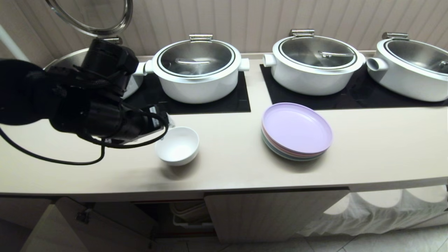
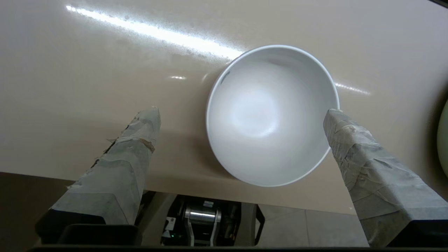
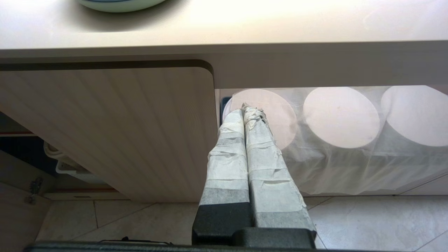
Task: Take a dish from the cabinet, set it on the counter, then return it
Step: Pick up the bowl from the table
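The dish [image 1: 176, 145], a small white bowl, stands upright on the cream counter [image 1: 245, 164] near its front edge. My left gripper [image 1: 165, 121] hovers at the dish's left rim, open wide. In the left wrist view the dish [image 2: 271, 115] lies between the taped fingers [image 2: 140, 147]; one fingertip overlaps its rim, the other is well clear, and nothing is gripped. My right gripper [image 3: 244, 108] hangs shut and empty below the counter edge, in front of the cabinet door [image 3: 122, 133]. The cabinet [image 1: 269, 213] sits under the counter.
A stack of pastel plates [image 1: 296, 131] sits right of the dish. Three lidded white pots [image 1: 197, 70] [image 1: 313, 63] [image 1: 413, 66] stand on black hob panels behind, and one more at far left has its glass lid [image 1: 94, 17] raised. A cabinet door [image 1: 70, 227] hangs open at lower left.
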You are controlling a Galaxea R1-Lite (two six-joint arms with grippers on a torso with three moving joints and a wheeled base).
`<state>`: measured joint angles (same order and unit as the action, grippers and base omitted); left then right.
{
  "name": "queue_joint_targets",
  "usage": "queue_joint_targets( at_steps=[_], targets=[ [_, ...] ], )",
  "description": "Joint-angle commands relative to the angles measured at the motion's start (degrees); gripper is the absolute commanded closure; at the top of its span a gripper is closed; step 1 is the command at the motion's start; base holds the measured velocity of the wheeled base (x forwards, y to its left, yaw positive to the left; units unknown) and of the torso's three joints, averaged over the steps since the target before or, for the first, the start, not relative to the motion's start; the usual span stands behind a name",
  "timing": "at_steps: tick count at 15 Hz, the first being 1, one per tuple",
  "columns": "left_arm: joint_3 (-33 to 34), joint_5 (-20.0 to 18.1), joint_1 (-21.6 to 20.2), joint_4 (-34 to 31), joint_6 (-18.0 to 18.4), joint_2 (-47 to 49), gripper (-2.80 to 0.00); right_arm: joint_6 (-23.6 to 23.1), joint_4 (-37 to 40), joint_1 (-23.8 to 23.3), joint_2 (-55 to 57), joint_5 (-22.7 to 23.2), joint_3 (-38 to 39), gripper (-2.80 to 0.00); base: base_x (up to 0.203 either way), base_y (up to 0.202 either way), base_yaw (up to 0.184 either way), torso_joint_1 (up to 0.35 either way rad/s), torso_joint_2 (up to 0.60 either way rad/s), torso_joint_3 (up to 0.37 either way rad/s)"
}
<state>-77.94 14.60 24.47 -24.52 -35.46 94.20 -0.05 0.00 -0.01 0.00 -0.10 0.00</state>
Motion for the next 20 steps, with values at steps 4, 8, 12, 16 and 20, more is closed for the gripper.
queue_joint_targets(
  at_steps=[4, 8, 12, 16, 20],
  targets=[
    [2.44, -0.01, 0.05, 1.32, 1.38, -3.41, 0.00, -0.04, 0.00, 0.01, 0.00, 0.01, 0.00, 0.00, 0.000, 0.000, 0.000, 0.000, 0.00, 0.000],
    [2.84, -0.10, -0.03, 1.32, 1.36, -3.98, 0.00, -0.04, 0.00, 0.01, 0.00, 0.01, 0.00, 0.00, 0.000, 0.000, 0.000, 0.000, 0.00, 0.000],
    [5.24, -0.01, -0.09, 1.32, 1.36, -5.61, 0.00, -0.04, 0.00, 0.01, 0.00, 0.02, 0.00, 0.00, 0.000, 0.000, 0.000, 0.000, 0.00, 0.000],
    [10.76, 0.32, -0.20, 9.15, 1.55, -6.56, 0.00, -0.04, 0.00, 0.01, 0.00, 0.01, 0.00, 0.00, 0.000, 0.000, 0.000, 0.000, 0.00, 0.000],
    [24.96, 0.71, -0.34, 32.73, 9.15, -7.01, 0.00, -0.04, 0.00, 0.01, 0.00, 0.01, 0.00, 0.00, 0.000, 0.000, 0.000, 0.000, 0.00, 0.000]
  ],
)
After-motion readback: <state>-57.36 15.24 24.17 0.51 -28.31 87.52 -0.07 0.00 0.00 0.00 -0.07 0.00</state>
